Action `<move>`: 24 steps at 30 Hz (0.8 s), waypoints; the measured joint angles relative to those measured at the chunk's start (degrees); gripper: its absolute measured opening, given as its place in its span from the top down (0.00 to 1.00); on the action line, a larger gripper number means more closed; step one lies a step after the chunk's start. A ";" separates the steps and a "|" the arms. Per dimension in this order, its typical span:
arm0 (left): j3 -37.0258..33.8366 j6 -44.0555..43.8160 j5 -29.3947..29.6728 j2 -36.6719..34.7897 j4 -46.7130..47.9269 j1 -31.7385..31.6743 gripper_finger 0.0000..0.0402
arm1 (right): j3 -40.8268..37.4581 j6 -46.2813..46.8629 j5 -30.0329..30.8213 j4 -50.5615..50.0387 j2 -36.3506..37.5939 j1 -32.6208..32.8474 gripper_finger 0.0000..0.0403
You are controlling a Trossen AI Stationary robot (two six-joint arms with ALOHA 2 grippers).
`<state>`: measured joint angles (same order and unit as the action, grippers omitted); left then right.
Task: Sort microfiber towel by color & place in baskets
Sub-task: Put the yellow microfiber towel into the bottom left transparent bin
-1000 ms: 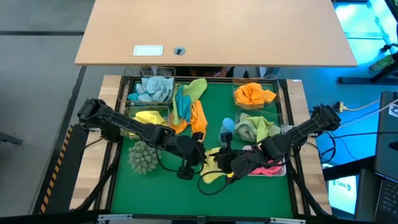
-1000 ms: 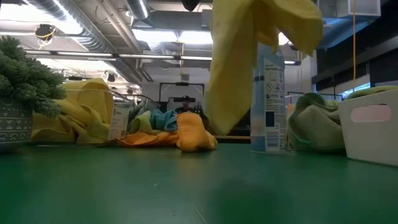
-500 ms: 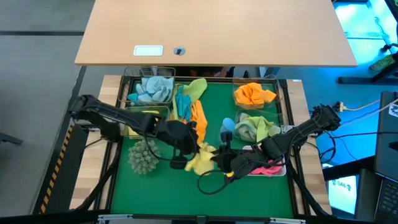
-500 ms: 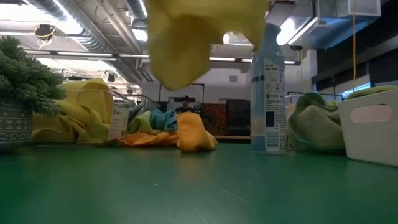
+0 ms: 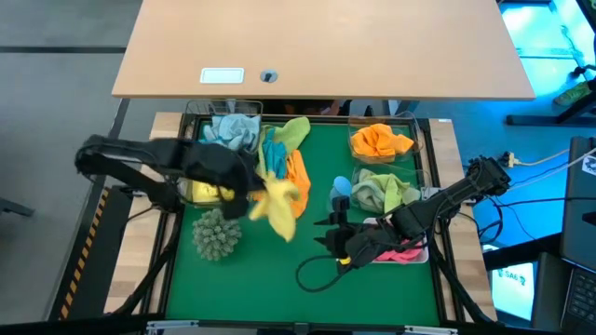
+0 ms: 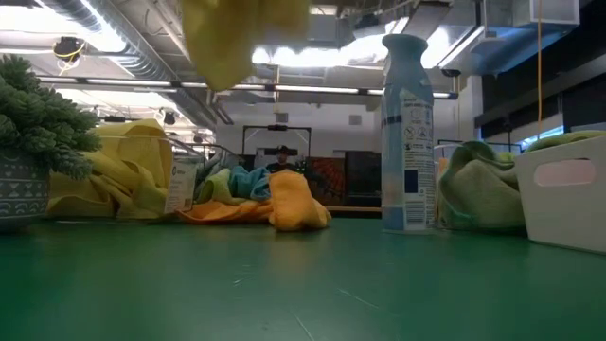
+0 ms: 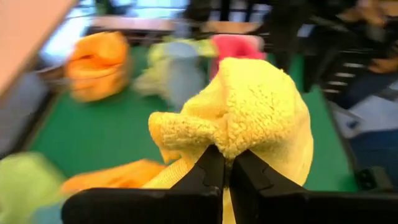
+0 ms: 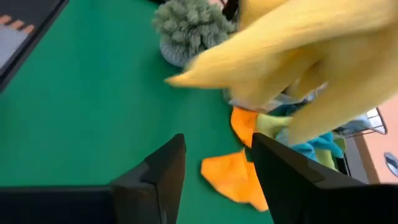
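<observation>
Nearest the front of the green counter (image 5: 307,298), at about five o'clock from its middle, the right gripper (image 5: 328,234) hangs high with its jaws spread apart and nothing between them; the right wrist view shows green mat in the gap. Just beside it, at three o'clock, pink cloth (image 5: 402,253) lies in the white basket (image 5: 410,261). At about eight o'clock sits the spiky grey-green ball (image 5: 216,234).

Nearer the middle, the left gripper (image 5: 250,186) has its jaws pinched tight on a yellow microfiber towel (image 5: 277,203), which hangs in the air above the mat, clear of the counter.

Farther back, a yellow cloth (image 5: 210,191) fills a clear basket (image 5: 194,167) at nine o'clock, a light-blue bottle (image 5: 340,189) stands upright beside the green cloths (image 5: 382,193) at two o'clock, and loose orange, blue and green towels (image 5: 284,154) lie at twelve. At the far edge are the blue-filled basket (image 5: 223,135) and the orange-filled basket (image 5: 380,141).
</observation>
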<state>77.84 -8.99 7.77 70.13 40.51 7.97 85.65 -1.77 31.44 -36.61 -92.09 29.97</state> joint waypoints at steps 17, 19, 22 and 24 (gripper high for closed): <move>-2.11 -14.36 19.29 -14.48 33.18 -9.18 0.99 | 0.00 9.54 -1.05 -9.08 0.00 -0.01 0.55; -5.20 -15.32 19.23 -15.11 33.25 -9.78 0.99 | 0.00 9.56 -1.05 -9.08 0.00 -0.01 0.55; -10.82 -17.32 19.24 -15.28 33.20 -10.58 0.99 | 0.00 9.62 -1.05 -9.12 0.00 -0.01 0.55; -14.98 -18.77 19.08 -15.13 33.03 -11.12 0.99 | 0.00 9.65 -1.05 -9.27 0.00 -0.01 0.55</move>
<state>62.87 -27.77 26.85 55.00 73.54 -3.15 85.65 7.88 30.39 -45.88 -92.09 29.95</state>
